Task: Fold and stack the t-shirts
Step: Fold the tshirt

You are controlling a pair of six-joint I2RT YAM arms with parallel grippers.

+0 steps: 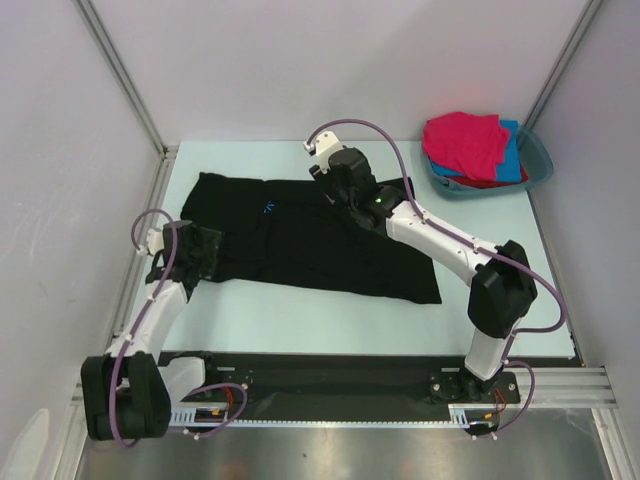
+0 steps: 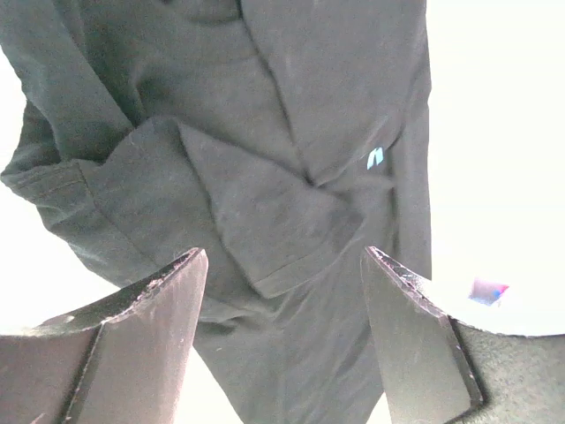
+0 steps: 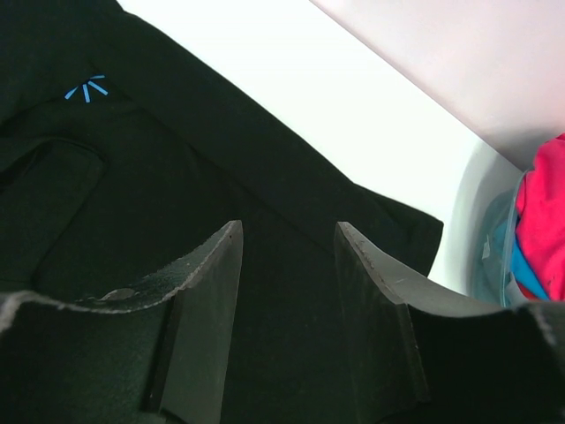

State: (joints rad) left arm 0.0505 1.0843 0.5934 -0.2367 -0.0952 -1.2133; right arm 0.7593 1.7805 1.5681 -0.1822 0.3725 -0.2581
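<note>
A large black t-shirt lies spread across the table, with a small blue logo on it. My left gripper sits at the shirt's near-left edge. In the left wrist view its jaws stand wide apart over a folded sleeve, with nothing pinched. My right gripper hovers at the shirt's far edge; its fingers are parted above black cloth and hold nothing. A magenta t-shirt, a blue one and a red one are piled in the basin.
The teal plastic basin stands at the far right corner, also visible at the right wrist view's edge. Grey walls with metal posts enclose the pale table. A black base rail runs along the near edge.
</note>
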